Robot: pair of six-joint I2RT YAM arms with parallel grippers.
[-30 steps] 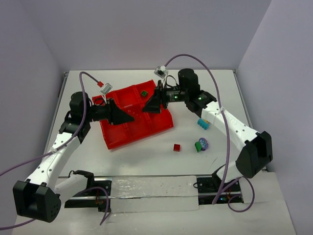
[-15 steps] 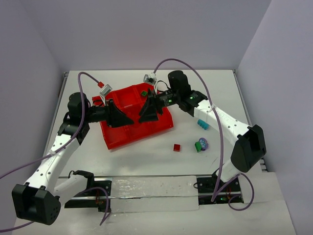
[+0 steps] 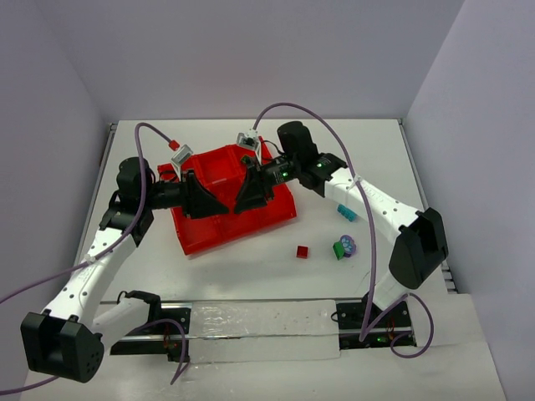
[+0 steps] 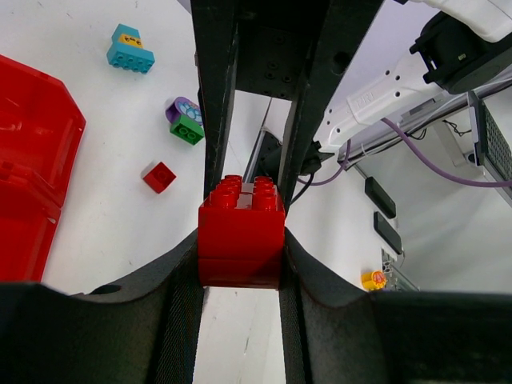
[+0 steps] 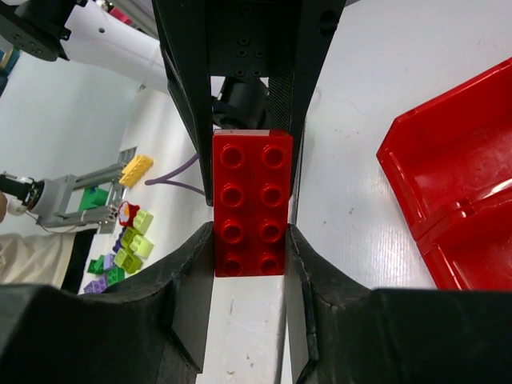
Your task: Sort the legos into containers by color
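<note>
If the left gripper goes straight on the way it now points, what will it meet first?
Most likely the right gripper, facing it tip to tip above the red tray; only the red brick that the left gripper holds seems to separate them.

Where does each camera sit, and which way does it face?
Top external: above and behind the bases, looking down on the table; left arm and right arm show.
Left wrist: on the left gripper, looking past its fingers and red brick toward a small red brick.
Right wrist: on the right gripper, looking along its fingers at a long red brick.
Shared: top and left wrist both show the tray and that small red brick.
</note>
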